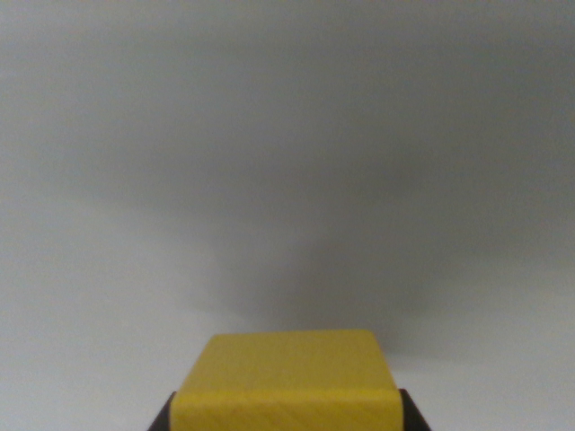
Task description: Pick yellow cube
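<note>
A yellow cube (287, 377) fills the bottom middle of the wrist view, its top face and near face both showing. Dark fingertips (162, 417) of my gripper (286, 415) press against its left and right sides at the frame's bottom edge, so the gripper is shut on the cube. Only the tips of the fingers show; the rest is cut off below the frame. A soft shadow (359, 287) lies on the surface beyond the cube.
A plain, blurred grey-white surface (287, 135) fills the rest of the view. No other object is visible.
</note>
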